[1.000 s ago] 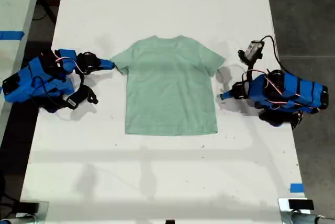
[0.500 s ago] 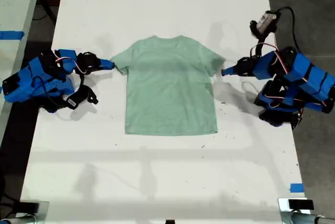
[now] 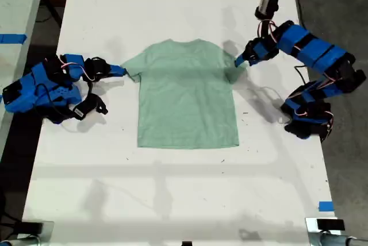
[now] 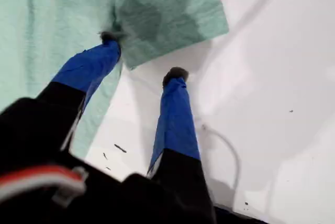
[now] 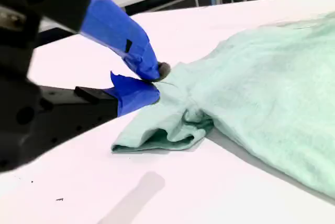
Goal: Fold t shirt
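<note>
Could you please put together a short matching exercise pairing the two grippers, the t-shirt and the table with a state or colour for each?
Column one:
1. my first gripper
2. my second gripper
3. the t shirt
4. the table

Column two:
A. white, with small dark specks
B. pale mint green, lying flat
C. open, poised over the sleeve at the exterior view's right
D. shut on the sleeve at the exterior view's left

Pairs: 1-C, 2-D, 3-B, 4-A
</note>
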Action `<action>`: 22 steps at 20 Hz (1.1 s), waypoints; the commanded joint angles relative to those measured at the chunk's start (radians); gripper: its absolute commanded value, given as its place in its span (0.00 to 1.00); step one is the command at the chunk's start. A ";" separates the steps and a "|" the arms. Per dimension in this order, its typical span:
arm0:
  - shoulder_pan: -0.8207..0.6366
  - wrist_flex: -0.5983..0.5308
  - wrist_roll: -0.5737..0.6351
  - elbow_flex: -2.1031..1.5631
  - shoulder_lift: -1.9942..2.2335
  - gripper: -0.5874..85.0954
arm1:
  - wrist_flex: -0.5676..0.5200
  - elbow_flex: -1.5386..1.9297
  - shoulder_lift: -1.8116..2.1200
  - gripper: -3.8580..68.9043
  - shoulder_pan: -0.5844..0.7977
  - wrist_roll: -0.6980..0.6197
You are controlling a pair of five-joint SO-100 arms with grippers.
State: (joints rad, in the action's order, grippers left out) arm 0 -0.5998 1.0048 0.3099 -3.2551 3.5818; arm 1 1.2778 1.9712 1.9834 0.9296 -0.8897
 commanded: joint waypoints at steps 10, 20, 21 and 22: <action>0.015 0.002 -0.009 -0.041 0.006 0.03 | -0.247 -0.087 -0.354 0.38 0.017 0.006; 0.015 0.002 -0.009 -0.041 0.006 0.04 | -0.147 -0.189 -0.275 0.37 0.097 0.028; 0.015 0.002 -0.009 -0.041 0.006 0.04 | -0.181 -0.189 -0.328 0.37 0.092 0.026; 0.015 0.002 -0.009 -0.041 0.006 0.04 | -0.215 -0.190 -0.387 0.37 0.089 0.026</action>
State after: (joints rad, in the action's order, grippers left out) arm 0 -0.5998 1.0048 0.3099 -3.2551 3.5818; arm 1 1.1259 1.8377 1.6460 1.0201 -0.8713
